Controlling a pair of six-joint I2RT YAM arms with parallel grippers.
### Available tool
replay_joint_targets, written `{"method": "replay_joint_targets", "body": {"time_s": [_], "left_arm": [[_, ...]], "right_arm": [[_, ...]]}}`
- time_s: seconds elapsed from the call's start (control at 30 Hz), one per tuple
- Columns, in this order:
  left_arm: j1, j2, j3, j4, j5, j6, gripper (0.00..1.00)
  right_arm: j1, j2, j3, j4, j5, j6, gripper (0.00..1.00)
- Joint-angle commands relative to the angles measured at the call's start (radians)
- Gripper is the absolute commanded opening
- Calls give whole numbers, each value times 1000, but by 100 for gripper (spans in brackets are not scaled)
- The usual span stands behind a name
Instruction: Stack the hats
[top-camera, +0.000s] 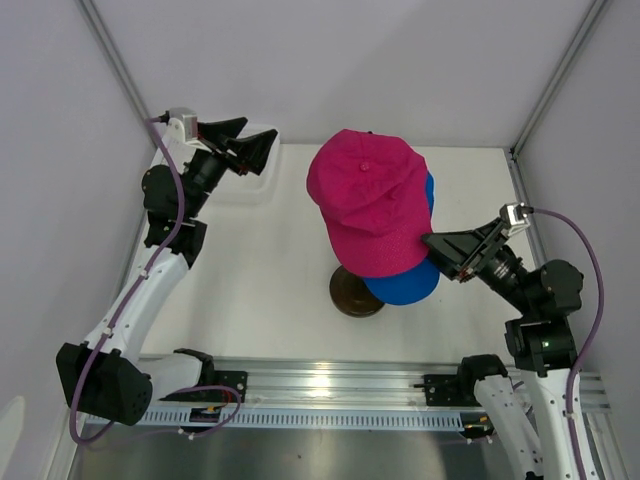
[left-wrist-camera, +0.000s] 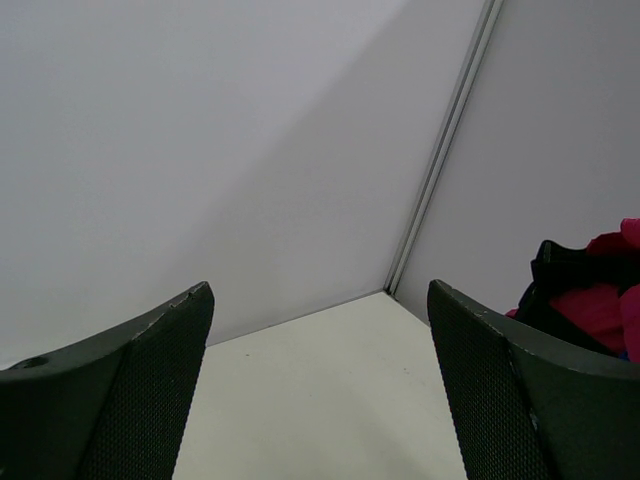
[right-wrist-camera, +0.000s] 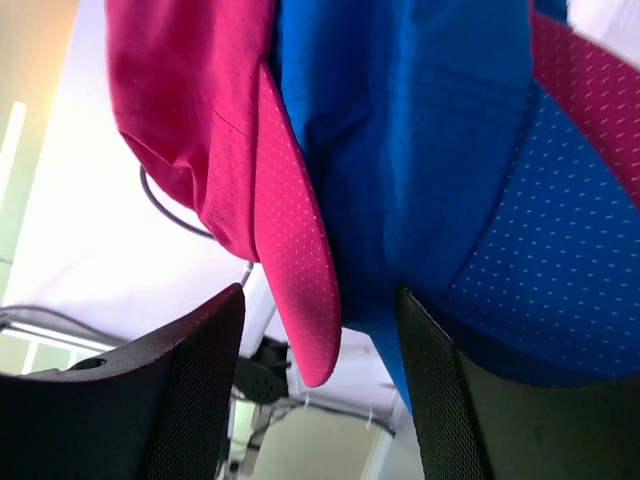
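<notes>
- Right gripper (right-wrist-camera: 320, 298): jaws spread and pinching nothing. A magenta brim (right-wrist-camera: 298, 300) hangs down into the gap, nearer the left-hand jaw, with its long edge running along the jaws' reach.
- Just past that brim, and against the right-hand jaw, is the blue cap (right-wrist-camera: 400, 150). Its dotted underside fans out beyond.
- From above, the right gripper (top-camera: 436, 250) sits at the brim side of the stack. The pink cap (top-camera: 365, 200) lies over the blue cap (top-camera: 405, 285), both above the dark round base (top-camera: 350, 295), with the brims pointing toward the front edge of the table.
- Left gripper (top-camera: 248, 142): jaws spread and empty. It is well apart from the stack, and its wrist view shows the caps only off to one side.
- The right arm is clearly nearer, so I judge that any closing move belongs to it.
</notes>
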Motion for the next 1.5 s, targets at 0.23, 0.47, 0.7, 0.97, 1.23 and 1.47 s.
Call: {"method": "replay_joint_targets", "body": {"time_s": [0.23, 0.47, 0.7, 0.97, 1.23, 1.47], "left_arm": [[-8, -18, -4, 19, -15, 13, 90], [-8, -15, -3, 24, -12, 13, 90], [-8, -3, -3, 31, 5, 7, 90], [-11, -6, -6, 24, 7, 25, 90], [-12, 14, -6, 27, 13, 24, 90], [-12, 19, -6, 30, 10, 31, 90]], "right_arm": [[291, 133, 93, 7, 119, -110, 50], [317, 115, 130, -61, 223, -145, 0], [317, 52, 136, -90, 283, -113, 0], [293, 126, 32, 262, 168, 43, 0], [263, 227, 144, 410, 108, 152, 0], [263, 215, 141, 479, 107, 229, 0]]}}
